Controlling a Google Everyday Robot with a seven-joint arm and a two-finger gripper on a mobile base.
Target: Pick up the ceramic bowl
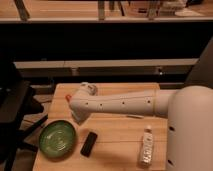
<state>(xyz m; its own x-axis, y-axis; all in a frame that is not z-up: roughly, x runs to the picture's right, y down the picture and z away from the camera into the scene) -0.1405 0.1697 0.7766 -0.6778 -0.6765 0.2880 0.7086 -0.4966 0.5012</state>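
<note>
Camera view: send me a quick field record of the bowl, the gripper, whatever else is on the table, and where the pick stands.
ceramic bowl: green, upright, empty, at the front picture-left corner of the wooden table
gripper: at the far end of the white arm, over the table just behind the bowl's right edge, not on the bowl
black slab: flat on the table, beside the bowl on its picture-right
clear bottle: on the table's picture-right side, near the robot's body
pick status: bowl not yet grasped, resting on the table
</note>
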